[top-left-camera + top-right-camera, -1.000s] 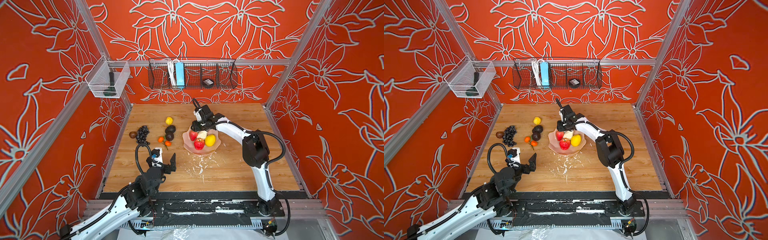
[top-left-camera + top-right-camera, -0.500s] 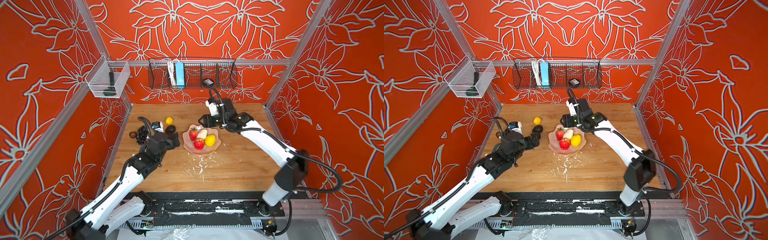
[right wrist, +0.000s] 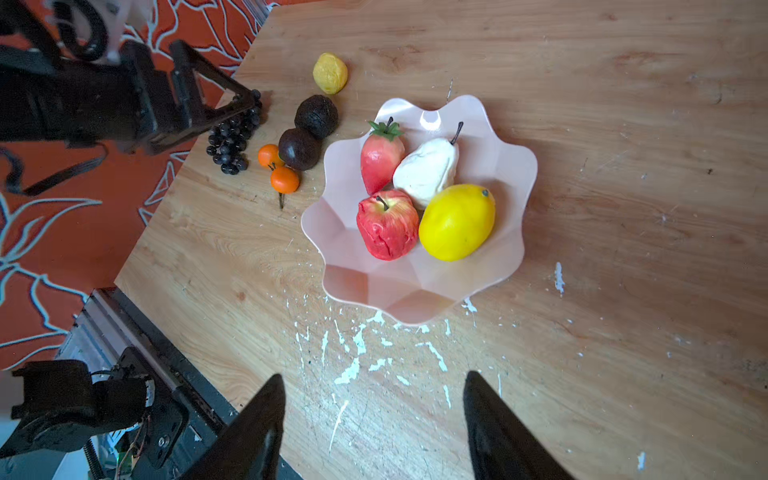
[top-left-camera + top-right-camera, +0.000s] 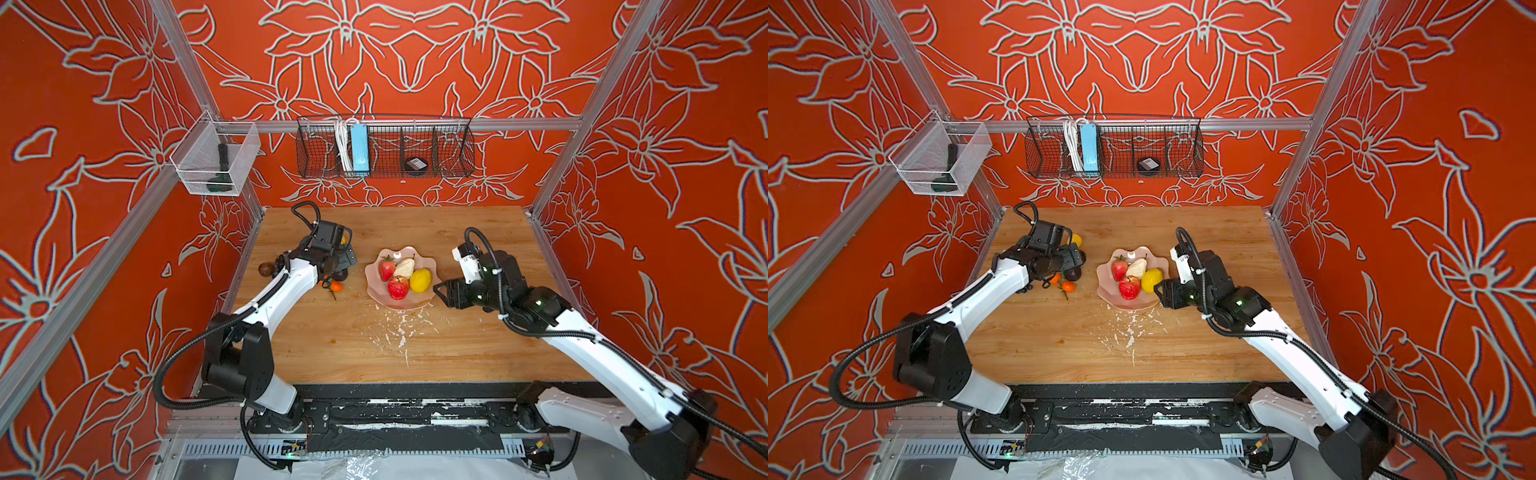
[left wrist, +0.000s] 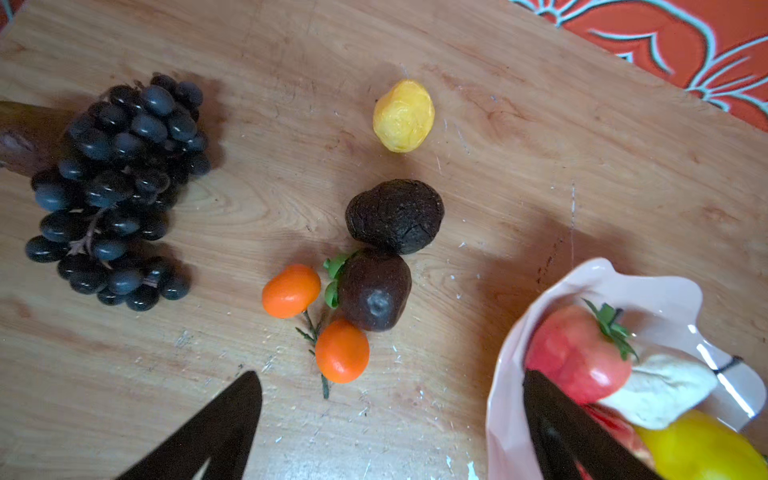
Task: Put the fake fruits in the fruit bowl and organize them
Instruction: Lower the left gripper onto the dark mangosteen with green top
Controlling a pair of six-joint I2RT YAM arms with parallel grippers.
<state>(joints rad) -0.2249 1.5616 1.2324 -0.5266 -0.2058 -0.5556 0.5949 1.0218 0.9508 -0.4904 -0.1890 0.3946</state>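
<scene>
**Bimanual fruit sorting, mid-task.** The fruit bowl (image 3: 415, 286) sits near the middle of the desk (image 3: 623, 124). It holds four fake fruits: a strawberry (image 3: 380, 160), a pale pear (image 3: 426, 168), an apple (image 3: 387, 224) and a large lemon (image 3: 457, 222).

With the bowl as dial centre in both top views, the unplaced fruits lie at about nine to ten o'clock. An avocado and a mangosteen touch one another, with a twig of two oranges (image 5: 341, 351) just beside them. A small lemon (image 5: 404, 115) lies at ten o'clock. A grape bunch (image 5: 112, 187) and a brown piece (image 4: 264, 269) lie farther out at nine.

The left claw (image 5: 390, 376) hovers over this group, jaws spread wide and empty. The right claw (image 3: 372, 376) stands at about four o'clock of the bowl, jaws apart, holding nothing.

The step in hand appears to be the left arm's approach to the next pick. The next move calls for a descent centred on a single fruit. The claw must close without dragging the touching neighbour or the twig, then carry the fruit to the bare bowl floor at six o'clock.
</scene>
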